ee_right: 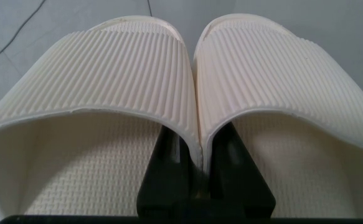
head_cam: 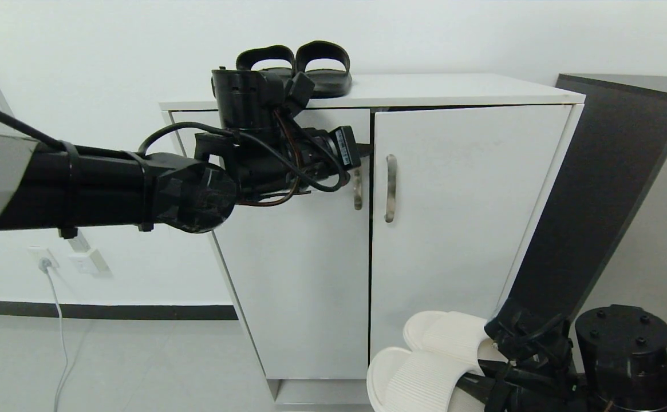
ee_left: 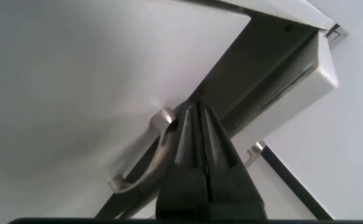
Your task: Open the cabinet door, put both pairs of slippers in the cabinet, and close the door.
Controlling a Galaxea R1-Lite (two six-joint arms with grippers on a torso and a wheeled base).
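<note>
Two white slippers (ee_right: 119,74), light, soft: our right gripper (ee_right: 197,149) pinches inner straps. Left gripper (ee_left: 198,112) closed beside stiff handle (ee_left: 162,124).

The left flat door of the white two-door cabinet (head_cam: 459,257) is closed, the right one slightly ajar. A thin dark seam runs between them, flanked by two curved metal handles (head_cam: 390,187). The left hand (ee_left: 199,115), fingers pressed together, sits at the top of that seam just beside the left handle, and its black arm (head_cam: 110,189) crosses in front of the left door. A pair of black open-toe slippers (head_cam: 302,66) takes the left part of the cabinet top, with room to their right. A tall dark grey unit (head_cam: 596,200) stands close against the cabinet's right side. A pair of cream ribbed slippers (head_cam: 425,360), clamped in the right hand (ee_right: 198,158), sits low before the right door. The grey floor (head_cam: 138,366) left of the cabinet gives room, apart from a thin white cable (head_cam: 61,337) hanging by the wall.
</note>
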